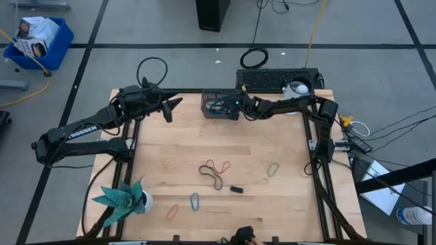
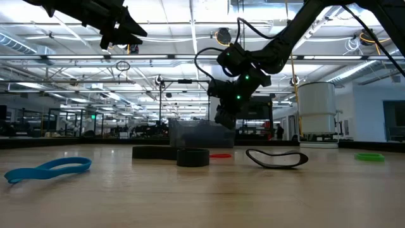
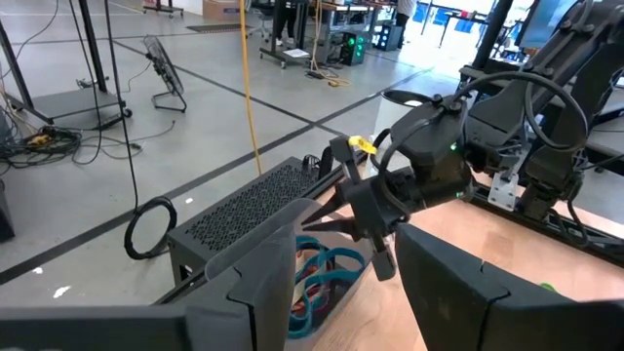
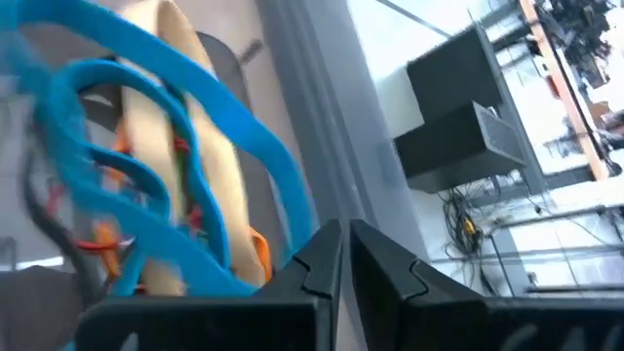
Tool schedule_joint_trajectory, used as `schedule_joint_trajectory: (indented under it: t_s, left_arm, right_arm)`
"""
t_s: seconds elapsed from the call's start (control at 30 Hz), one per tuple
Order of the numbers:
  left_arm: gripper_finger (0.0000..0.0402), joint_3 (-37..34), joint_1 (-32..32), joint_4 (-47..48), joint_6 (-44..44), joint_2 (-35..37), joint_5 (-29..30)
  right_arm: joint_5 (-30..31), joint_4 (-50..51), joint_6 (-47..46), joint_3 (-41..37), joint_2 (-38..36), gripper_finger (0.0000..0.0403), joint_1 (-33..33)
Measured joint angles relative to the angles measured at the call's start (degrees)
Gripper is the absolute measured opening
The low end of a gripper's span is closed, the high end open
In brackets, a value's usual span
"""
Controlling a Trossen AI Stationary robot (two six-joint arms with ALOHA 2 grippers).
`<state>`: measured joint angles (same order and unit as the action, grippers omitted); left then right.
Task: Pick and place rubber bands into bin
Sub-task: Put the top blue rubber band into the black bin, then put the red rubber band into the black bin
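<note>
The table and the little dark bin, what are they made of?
The pale plank table top looks like wood with a smooth matt finish: grain and board seams show. The small dark grey see-through bin is probably plastic, since the coloured rubber bands show through its walls.

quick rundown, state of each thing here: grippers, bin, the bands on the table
right gripper: over the bin, fingertips nearly together, nothing seen between them
left gripper: raised beside the bin, open, empty
bin: upright on the table's far edge, holding several blue, tan and orange bands
black band: flat on the table, not yet binned
red band: flat, not yet binned
green band: flat, not yet binned
teal band: flat, near the front
orange band: flat, near the front
</note>
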<state>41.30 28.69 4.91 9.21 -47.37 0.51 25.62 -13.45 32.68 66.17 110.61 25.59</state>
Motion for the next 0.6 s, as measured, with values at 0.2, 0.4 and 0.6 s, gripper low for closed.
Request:
schedule_joint_trajectory:
  t_s: [0.2,0.4,0.6]
  left_arm:
    - [0.0184,0.0,0.0,0.0,0.0,0.0,0.01]
    - [0.0184,0.0,0.0,0.0,0.02,0.0,0.0]
    - [0.0184,0.0,0.0,0.0,0.02,0.0,0.01]
  right_arm:
    - [-0.23,0.0,0.97,0.0,0.0,0.003,-0.07]
    - [-0.28,0.0,0.99,0.0,0.0,0.0059,-0.1]
    - [-0.1,0.0,3.5,0.0,0.0,0.0108,-0.22]
